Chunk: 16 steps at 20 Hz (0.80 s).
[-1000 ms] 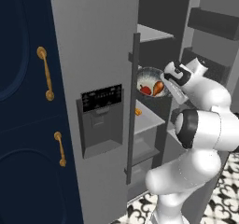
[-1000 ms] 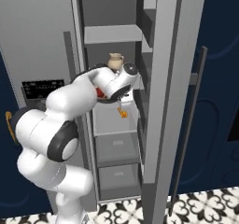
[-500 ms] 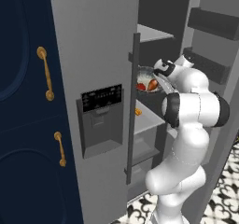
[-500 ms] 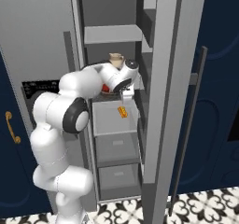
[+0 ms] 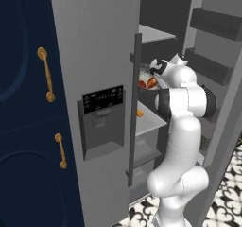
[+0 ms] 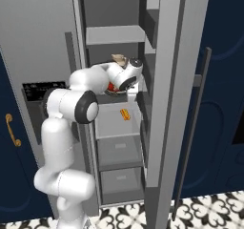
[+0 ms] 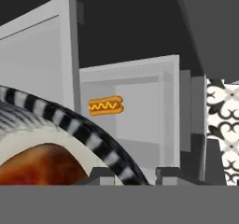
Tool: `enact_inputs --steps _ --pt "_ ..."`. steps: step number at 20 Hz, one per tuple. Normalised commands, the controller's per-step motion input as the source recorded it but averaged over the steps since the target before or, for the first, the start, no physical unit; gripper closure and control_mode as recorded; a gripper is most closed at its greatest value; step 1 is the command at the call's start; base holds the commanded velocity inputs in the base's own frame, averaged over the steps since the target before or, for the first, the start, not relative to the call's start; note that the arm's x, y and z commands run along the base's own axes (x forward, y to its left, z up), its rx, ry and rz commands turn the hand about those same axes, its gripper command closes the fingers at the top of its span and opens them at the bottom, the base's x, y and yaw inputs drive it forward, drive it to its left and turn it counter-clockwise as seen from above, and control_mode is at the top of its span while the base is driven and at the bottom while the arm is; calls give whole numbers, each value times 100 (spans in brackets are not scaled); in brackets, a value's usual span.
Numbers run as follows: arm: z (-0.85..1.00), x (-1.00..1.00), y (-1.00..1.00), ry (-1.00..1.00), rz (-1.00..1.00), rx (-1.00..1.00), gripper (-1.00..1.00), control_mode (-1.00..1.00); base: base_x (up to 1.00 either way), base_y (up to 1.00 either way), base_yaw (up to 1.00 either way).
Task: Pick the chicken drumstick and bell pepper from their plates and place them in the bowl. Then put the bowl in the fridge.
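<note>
1. Navy cabinets [image 5: 23, 103] with brass handles flank the tall grey steel fridge [image 5: 94, 41], its door open.
2. Inside it, the round dark grey bowl [image 7: 88, 132] holds the golden-brown chicken drumstick [image 7: 39, 164] above a white shelf [image 6: 112, 120] bearing a hot dog [image 6: 125, 114].
3. Gripper [image 7: 133, 174] grips the bowl's rim.

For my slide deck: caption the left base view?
White robot arm holds the dark grey bowl with red bell pepper and golden-brown drumstick inside the open grey steel fridge.
</note>
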Motion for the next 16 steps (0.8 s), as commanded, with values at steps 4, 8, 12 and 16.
enact_inputs --steps 4,8,12,16 --pt "-3 36 1 20 -8 0 100 -100 0 0 0" --pt "35 -1 19 3 -12 0 100 -100 0 0 0" --pt "69 -88 0 -14 -2 0 100 -100 0 0 0" --pt "59 -100 0 -20 -1 1 100 -100 0 0 0"
